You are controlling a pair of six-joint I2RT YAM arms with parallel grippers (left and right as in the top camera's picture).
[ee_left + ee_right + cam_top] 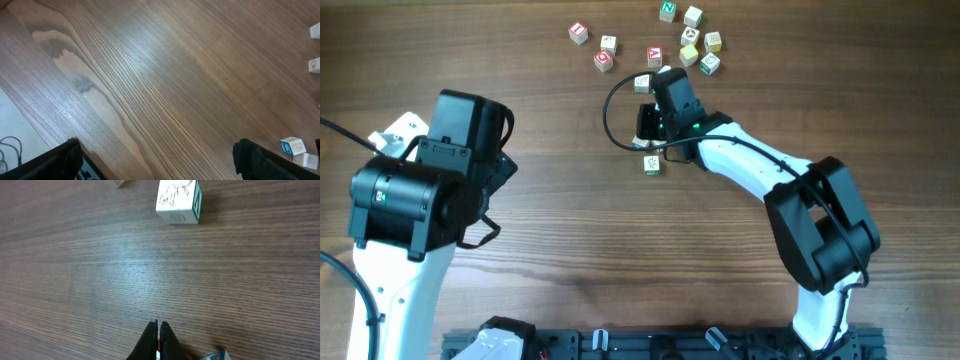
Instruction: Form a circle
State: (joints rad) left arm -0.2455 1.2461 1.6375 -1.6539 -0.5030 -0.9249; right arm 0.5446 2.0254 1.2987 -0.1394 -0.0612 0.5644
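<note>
Overhead, the right gripper (652,124), jaws clenched empty, is hovering just beside the scattered letter cubes (688,40); no circle is showing yet. Left wrist: the left gripper (157,162) is hanging, jaws released. Right wrist: a green-marked cube (179,202) is lying ahead of the jaws, probably needing a nudge next.

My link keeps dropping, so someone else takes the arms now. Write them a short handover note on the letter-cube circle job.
Left gripper: open, empty, over bare table, away from most cubes.
Right gripper: shut, holding nothing, just short of a lone green-marked cube.
Letter cubes: loose scatter on the far side of the table, beyond the right gripper.
Done: no circle formed yet.
Left: gather the cubes and arrange them into a circle.
</note>
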